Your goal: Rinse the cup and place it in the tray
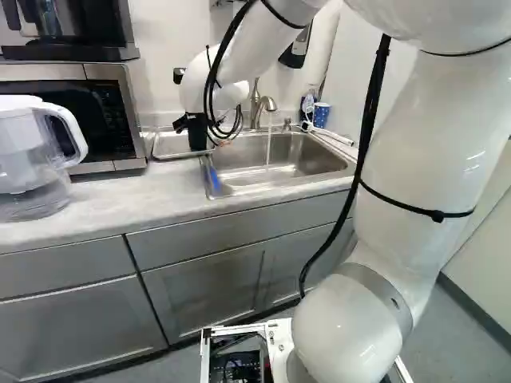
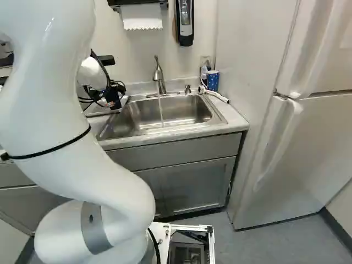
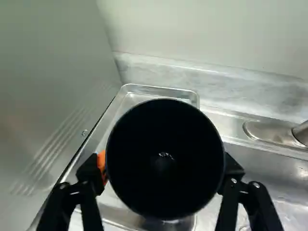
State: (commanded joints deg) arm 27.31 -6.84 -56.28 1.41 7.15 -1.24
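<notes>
Bright, diffuse light with small glints

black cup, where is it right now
In the wrist view, the black cup is gripped between the tool's two fingers, over the metal tray; that tray sits left of the sink basin in the left base view.

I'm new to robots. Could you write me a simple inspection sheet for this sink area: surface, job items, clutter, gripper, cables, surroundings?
Surface: pale countertop with a metal sink set in it.
Job's things: black cup held above the metal tray, not yet set down; water runs from the faucet into the sink.
Clutter: clear pitcher and microwave on the counter; blue patterned cup behind the sink's corner.
Gripper: the gripper is closed on the black cup, one finger on each side.
Cables: black cables loop along the arm.
Surroundings: white refrigerator; paper towel on the wall.
</notes>
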